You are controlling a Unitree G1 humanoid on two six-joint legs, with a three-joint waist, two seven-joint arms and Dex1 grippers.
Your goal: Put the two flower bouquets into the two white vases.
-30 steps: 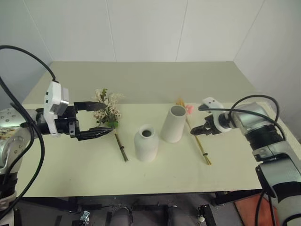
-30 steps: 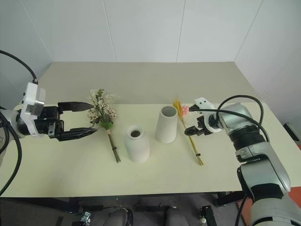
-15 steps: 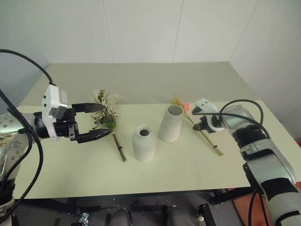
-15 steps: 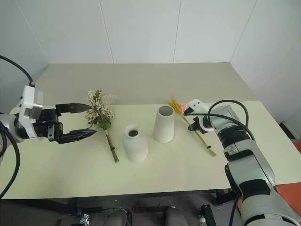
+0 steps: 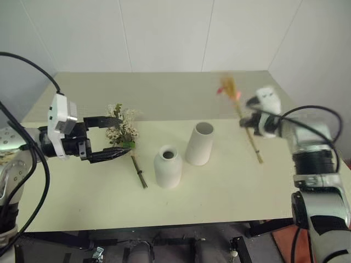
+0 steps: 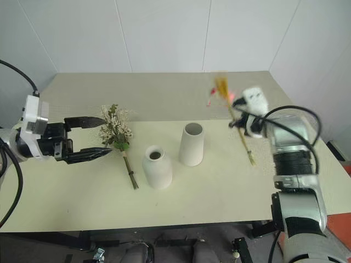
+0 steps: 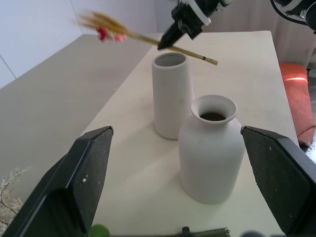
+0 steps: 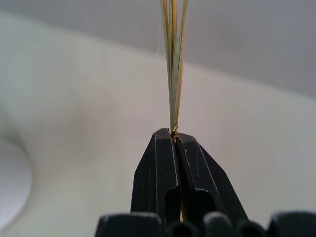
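Standing empty, tall vase [image 5: 200, 143] and short vase [image 5: 168, 166] nearly touch.

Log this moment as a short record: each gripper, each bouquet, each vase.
left gripper: fingers open, level above the table, beside the bushy bouquet, not holding it
right gripper: fingers shut on the slender bouquet's stems
slender bouquet: lifted off the table, tilted, flower end up, to the right of the tall vase
bushy bouquet: lying on the table, stems toward the near edge
short vase: upright, nothing in it
tall vase: upright, nothing in it, just behind and right of the short vase
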